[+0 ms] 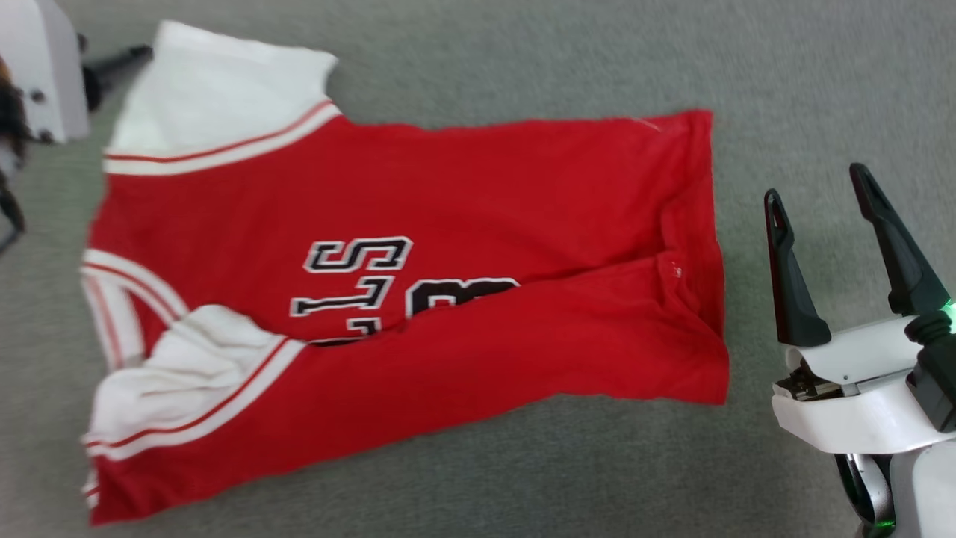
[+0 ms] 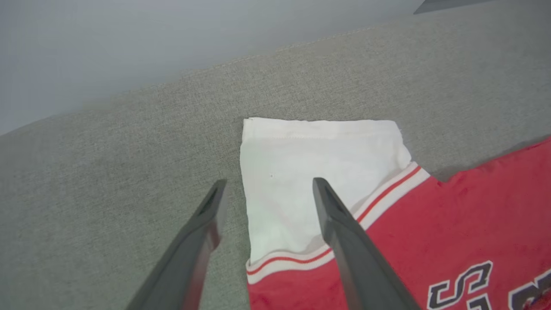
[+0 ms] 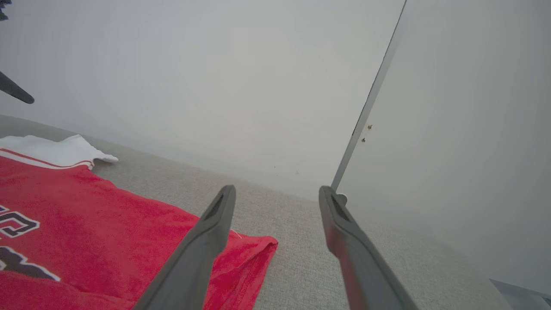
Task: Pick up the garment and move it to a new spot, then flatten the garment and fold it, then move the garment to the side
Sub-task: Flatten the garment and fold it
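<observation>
Observer: What lies where?

Operator: Bright red sports jersey [image 1: 448, 194] with white sleeve panels and black-and-white block lettering. I see it spread on the grey woven surface [image 1: 523, 60], its near long side folded over part of the letters.

Observer: And the tools?

Operator: Left tool [image 2: 269, 183]: fingers wide apart, empty, straddling the edge of the flat white sleeve [image 2: 310, 172]. Right tool [image 1: 815, 181]: I read it likewise spread and empty, just beside the hem, not touching.

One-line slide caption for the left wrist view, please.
Open left tool straddling the white sleeve edge of the red jersey, laid flat on a grey fabric surface.
</observation>
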{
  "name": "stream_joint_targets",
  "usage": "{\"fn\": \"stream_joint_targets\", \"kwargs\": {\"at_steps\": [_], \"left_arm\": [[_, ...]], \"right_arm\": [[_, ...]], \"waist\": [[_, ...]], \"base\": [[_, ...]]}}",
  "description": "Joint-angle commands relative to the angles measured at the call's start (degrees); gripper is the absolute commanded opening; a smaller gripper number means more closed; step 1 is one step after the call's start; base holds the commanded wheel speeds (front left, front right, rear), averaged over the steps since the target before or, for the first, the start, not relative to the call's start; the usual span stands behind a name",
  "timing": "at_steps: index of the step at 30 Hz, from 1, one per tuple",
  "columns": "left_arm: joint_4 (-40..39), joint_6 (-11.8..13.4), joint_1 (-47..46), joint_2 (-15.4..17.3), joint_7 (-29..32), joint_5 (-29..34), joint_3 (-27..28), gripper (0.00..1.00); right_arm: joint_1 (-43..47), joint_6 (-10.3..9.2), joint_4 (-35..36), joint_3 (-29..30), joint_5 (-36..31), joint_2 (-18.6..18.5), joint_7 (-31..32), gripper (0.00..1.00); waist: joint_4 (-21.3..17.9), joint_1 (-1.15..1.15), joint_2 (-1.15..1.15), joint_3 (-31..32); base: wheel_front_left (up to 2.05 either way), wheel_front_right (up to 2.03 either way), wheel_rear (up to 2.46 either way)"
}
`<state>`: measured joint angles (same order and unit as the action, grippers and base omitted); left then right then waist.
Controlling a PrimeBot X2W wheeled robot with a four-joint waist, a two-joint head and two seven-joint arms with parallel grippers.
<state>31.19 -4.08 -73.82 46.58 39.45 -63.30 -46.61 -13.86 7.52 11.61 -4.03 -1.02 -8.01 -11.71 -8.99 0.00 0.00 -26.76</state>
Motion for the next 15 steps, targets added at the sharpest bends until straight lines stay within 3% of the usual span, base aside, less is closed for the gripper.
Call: {"fn": "stream_joint_targets", "kwargs": {"at_steps": [1, 8, 15], "left_arm": [[0.5, -0.5, -1.7, 0.1, 0.7, 0.8, -0.3, 1.0], [5.5, -1.3, -7.8, -0.4, 6.1, 2.0, -1.5, 1.0], [10.8, 0.2, -9.5, -1.6, 11.5, 2.5, -3.3, 1.0]], "right_arm": [[-1.2, -0.07, 0.5, -0.1, 0.0, 0.5, -0.5, 1.0], [-2.4, -0.07, 1.5, -1.5, 0.4, 1.5, -1.5, 1.0], [-3.1, -0.07, 0.8, -1.9, 1.7, 2.0, -2.0, 1.0]], "waist": [[-4.7, 0.0, 0.0, -5.7], [-6.3, 0.0, 0.0, -9.6], [-6.8, 0.0, 0.0, -10.8]], "base": [[0.0, 0.0, 0.0], [0.0, 0.0, 0.0], [0.0, 0.0, 0.0]]}}
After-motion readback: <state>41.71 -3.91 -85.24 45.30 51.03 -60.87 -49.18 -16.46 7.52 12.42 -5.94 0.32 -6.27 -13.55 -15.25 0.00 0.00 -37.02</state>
